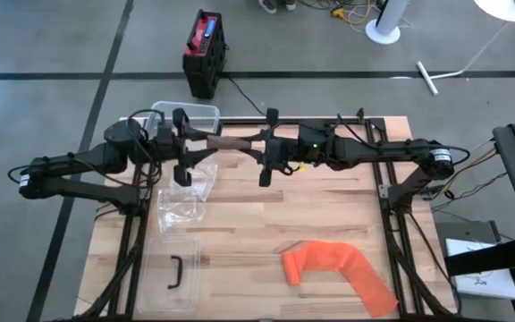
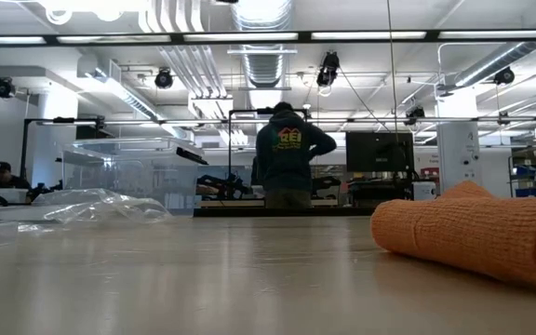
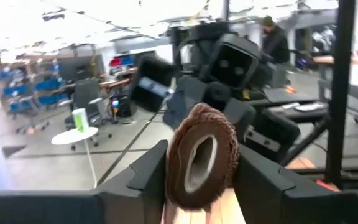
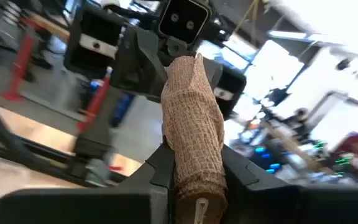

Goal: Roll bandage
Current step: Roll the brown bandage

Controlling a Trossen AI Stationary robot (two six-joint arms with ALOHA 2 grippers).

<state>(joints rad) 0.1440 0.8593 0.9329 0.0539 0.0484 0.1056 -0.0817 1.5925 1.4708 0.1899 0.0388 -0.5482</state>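
Bright overhead strip lighting; wrist views motion-blurred.

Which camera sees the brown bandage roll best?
The left wrist view: the brown bandage roll fills it end-on, hollow core showing. The right wrist view shows its wrapped side, the high view a thin bar between the grippers, the low view nothing.

A brown bandage roll [image 1: 240,140], tan with a woven crepe texture in the right wrist view, spans between the dark left gripper [image 1: 182,148] and dark right gripper [image 1: 269,148] above a pale striped wooden table [image 1: 266,224]. An orange bandage [image 1: 338,268] with a fine ribbed weave lies on the table, near clear plastic wrap [image 1: 181,197] and a clear lid [image 1: 168,273] with a black handle. A black box with red trim [image 1: 204,52], perhaps a battery, sits on the grey floor.
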